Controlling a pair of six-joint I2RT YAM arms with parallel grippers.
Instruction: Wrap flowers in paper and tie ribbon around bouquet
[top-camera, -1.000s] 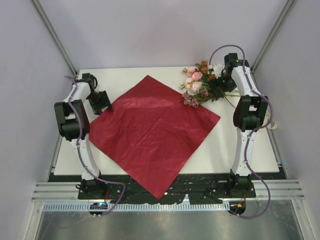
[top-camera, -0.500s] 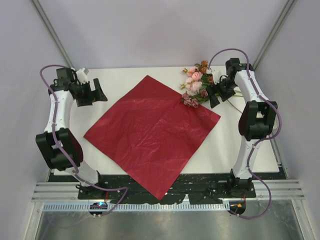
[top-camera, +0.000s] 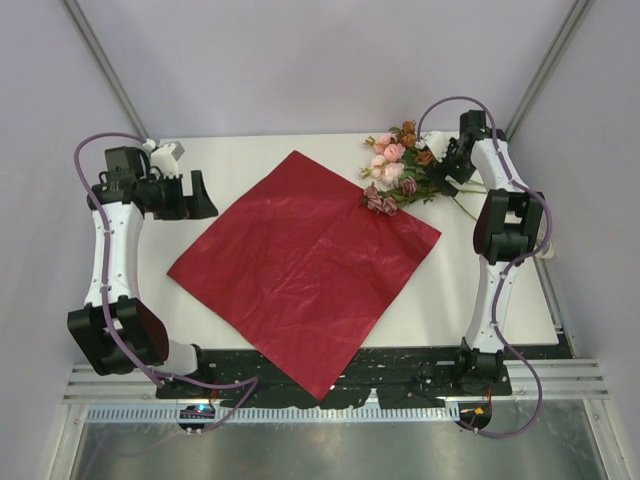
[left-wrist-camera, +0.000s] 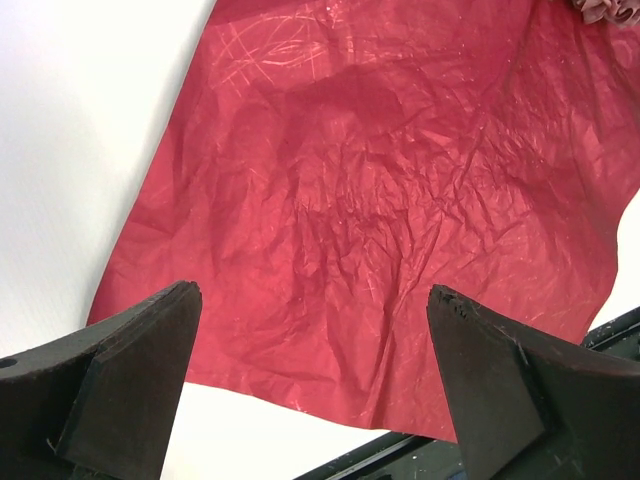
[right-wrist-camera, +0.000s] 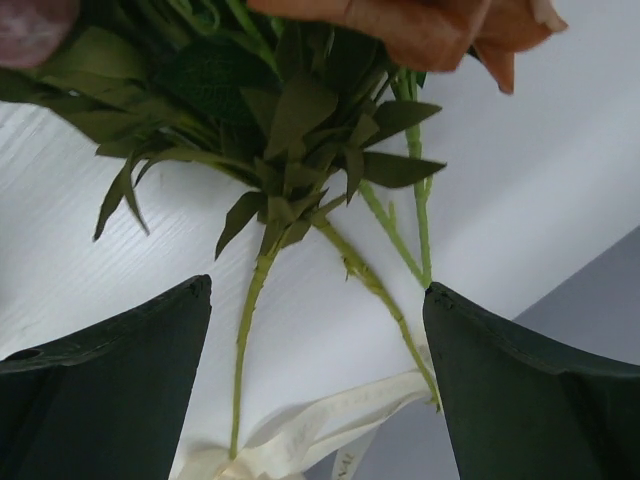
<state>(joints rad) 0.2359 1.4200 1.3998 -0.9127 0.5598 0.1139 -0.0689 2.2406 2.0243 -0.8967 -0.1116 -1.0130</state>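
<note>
**Top view.** The maroon paper (top-camera: 305, 260) lies flat as a diamond in the middle of the white table (top-camera: 480, 300). The flowers (top-camera: 395, 170) rest at about one o'clock, their lowest blooms touching the sheet's upper right edge. The left gripper (top-camera: 203, 195) hangs at ten o'clock, just off the paper. The right gripper (top-camera: 443, 176) hovers over the bunch's leafy end.

**Left wrist.** The left gripper (left-wrist-camera: 312, 292) has its fingers spread wide and empty above the creased paper (left-wrist-camera: 380, 200), whose near corner lies below them.

**Right wrist.** The right gripper (right-wrist-camera: 315, 285) is also spread, gripping nothing. The thin green stems (right-wrist-camera: 250, 300) run down between its fingers, with the cream ribbon (right-wrist-camera: 330, 410) lying across their lower ends at six o'clock.

The step in hand looks to be lifting the flowers onto the sheet. To do it well, the right fingers should probably come down around the stems just below the leaves. They should gather all the stems together and keep clear of the ribbon before closing.

A second earlier the left gripper sat half-closed at the sheet's upper left edge. It has since opened fully and drawn back toward ten o'clock. The right arm has straightened a little over the bunch. Paper and flowers lie where they did.
</note>
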